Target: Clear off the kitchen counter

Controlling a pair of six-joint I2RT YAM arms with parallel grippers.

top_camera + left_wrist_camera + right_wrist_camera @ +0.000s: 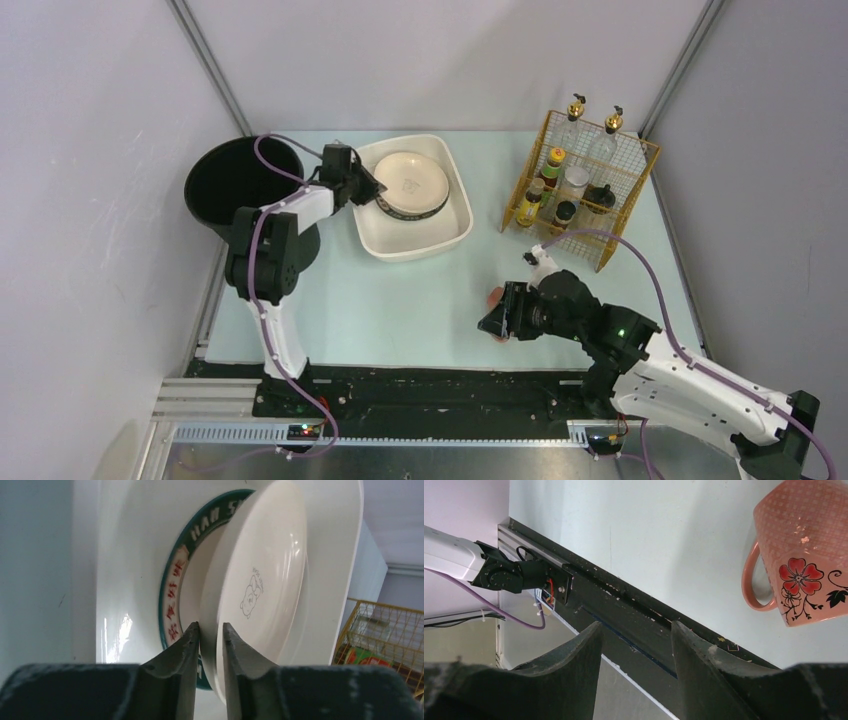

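**At the back-left tub: left arm clamped on a plate, right arm open by a mug**

At far left, one black pot stands at the back corner of the pale mint kitchen counter, which fills the middle of the overhead view. My left arm rises from its base at the near edge, folds at the elbow in front of the pot, and reaches right to the rim of the single white tub. The left gripper is closed tight on the edge of a white plate with a small bear drawing. That plate sits on one green-rimmed plate inside the tub, so I count two plates.

Further right, my right arm stretches left from the near-right corner, wrist low over the counter's front. The right gripper has its fingers spread with nothing between them, above the black rail. One pink mug with a red flower sits just beside it, cut off at the frame edge and mostly hidden overhead.

At back right, one yellow wire rack holds two tall gold-topped bottles and smaller jars I cannot count reliably.
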